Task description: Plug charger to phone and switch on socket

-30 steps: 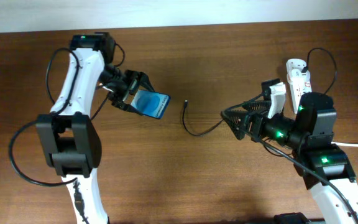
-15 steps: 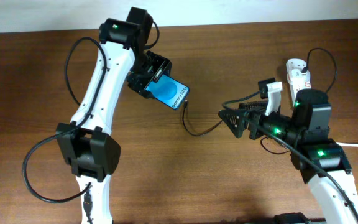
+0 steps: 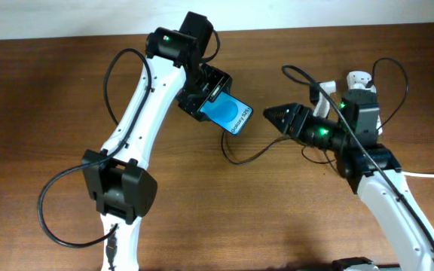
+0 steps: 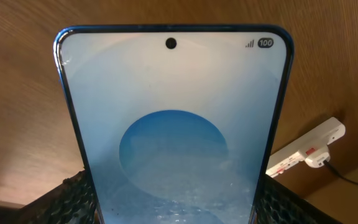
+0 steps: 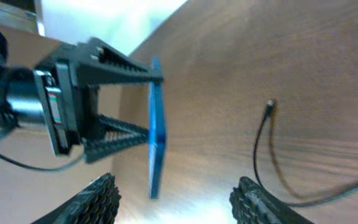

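The phone (image 3: 228, 114) hangs above the counter (image 3: 51, 90), its long axis slanted and its top end aimed at the right hand (image 3: 270, 116). Its bottom end is hidden inside the left hand (image 3: 209, 98), which clamps its sides. The right hand's fingers stand apart, holding nothing. The charger (image 3: 241, 160) lies on the counter below. From overhead, the socket (image 4: 306, 149) is mostly hidden behind the right arm.

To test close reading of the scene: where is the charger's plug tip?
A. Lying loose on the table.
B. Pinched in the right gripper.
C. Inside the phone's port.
A: the plug tip lies bare on the table, apart from the phone and the right gripper.
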You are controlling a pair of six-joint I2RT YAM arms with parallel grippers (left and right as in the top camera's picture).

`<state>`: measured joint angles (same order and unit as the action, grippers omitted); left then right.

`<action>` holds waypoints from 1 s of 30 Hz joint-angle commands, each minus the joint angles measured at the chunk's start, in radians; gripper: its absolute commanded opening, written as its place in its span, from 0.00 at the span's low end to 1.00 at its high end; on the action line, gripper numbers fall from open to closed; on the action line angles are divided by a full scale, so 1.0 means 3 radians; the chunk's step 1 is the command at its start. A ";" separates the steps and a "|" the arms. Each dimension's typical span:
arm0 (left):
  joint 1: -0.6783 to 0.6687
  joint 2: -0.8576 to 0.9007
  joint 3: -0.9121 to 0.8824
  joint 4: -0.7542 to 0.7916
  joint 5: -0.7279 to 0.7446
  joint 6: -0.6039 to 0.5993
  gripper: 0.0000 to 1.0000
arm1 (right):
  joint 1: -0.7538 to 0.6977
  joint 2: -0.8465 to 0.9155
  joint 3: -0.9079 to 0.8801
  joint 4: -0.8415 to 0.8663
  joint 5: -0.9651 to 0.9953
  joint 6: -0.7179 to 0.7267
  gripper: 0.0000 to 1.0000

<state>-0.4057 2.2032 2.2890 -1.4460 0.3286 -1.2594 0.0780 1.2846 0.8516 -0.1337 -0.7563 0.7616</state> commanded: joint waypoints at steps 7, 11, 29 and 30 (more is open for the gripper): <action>-0.0080 -0.0014 0.0076 0.0006 0.0348 -0.0193 0.00 | 0.0579 0.0104 0.0061 0.0140 0.0771 0.0137 0.55; -0.0112 -0.0014 0.0076 -0.0005 0.0551 -0.0193 0.00 | 0.0659 0.0104 0.0061 0.0163 0.0917 0.0211 0.51; -0.0284 -0.0014 0.0076 -0.0006 0.0552 -0.0291 0.00 | 0.0809 0.0104 0.0061 0.0149 0.1021 0.0131 0.40; -0.0284 -0.0014 0.0076 -0.0006 0.0552 -0.0290 0.00 | 0.0809 0.0104 0.0061 0.0149 0.1030 0.0131 0.40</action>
<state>-0.4915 2.2032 2.2890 -1.4467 0.4652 -1.3296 0.3107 1.3125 0.8516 -0.0895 -0.4679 0.8124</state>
